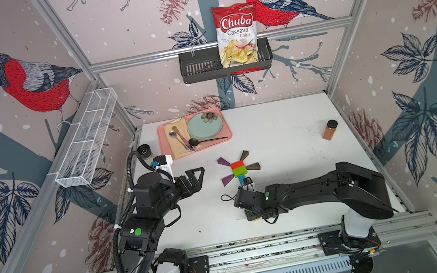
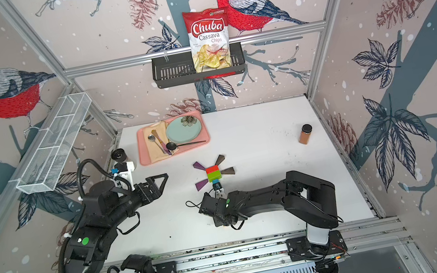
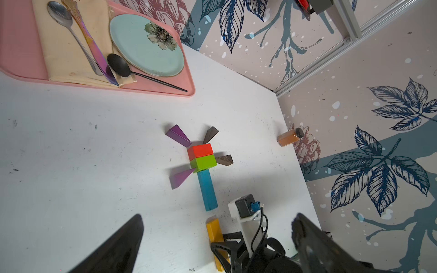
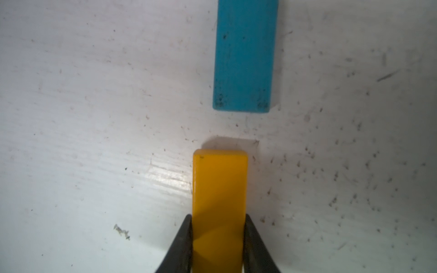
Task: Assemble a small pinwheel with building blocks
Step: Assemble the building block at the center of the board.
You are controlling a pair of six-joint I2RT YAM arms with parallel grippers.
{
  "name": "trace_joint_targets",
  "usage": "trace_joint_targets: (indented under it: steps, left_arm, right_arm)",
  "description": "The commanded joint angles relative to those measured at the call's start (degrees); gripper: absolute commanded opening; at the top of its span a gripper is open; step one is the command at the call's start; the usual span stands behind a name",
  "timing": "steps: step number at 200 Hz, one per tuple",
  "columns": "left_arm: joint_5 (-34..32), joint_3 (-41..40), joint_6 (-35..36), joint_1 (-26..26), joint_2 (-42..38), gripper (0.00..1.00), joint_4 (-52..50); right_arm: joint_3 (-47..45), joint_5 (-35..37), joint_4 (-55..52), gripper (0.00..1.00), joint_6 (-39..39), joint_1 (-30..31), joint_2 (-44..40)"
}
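In both top views the pinwheel lies flat mid-table: red block (image 1: 237, 165) against green block (image 1: 240, 171), purple wedges (image 1: 223, 162) (image 1: 226, 180) on one side, brown wedges (image 1: 244, 155) (image 1: 253, 167) on the other, blue bar (image 1: 240, 179) running toward me. My right gripper (image 4: 218, 227) is shut on the yellow bar (image 4: 220, 189). The yellow bar's end sits a short gap from the blue bar (image 4: 244, 54) and slightly out of line with it. The right wrist hides the yellow bar from above. My left gripper (image 1: 198, 174) hangs open and empty, left of the pinwheel.
A pink tray (image 1: 165, 140) at the back left holds a plate, napkin and spoons. A spice jar (image 1: 329, 130) stands at the right. A black round object (image 1: 144, 150) sits at the table's left edge. A wall basket (image 1: 199, 66) holds a chips bag.
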Motion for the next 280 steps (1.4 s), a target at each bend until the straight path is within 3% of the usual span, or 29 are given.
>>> trace_joint_targets:
  steps: [1, 280]
  left_arm:
    - [-0.76, -0.83, 0.39, 0.04, -0.78, 0.97, -0.96]
    - [-0.57, -4.52, 0.09, 0.08, -1.51, 0.97, 1.64]
  right_arm:
    - [0.1, 0.78, -3.03, 0.19, 0.96, -0.86, 0.61]
    - [3.16, -1.1, -5.0, 0.22, -1.97, -1.81, 3.37]
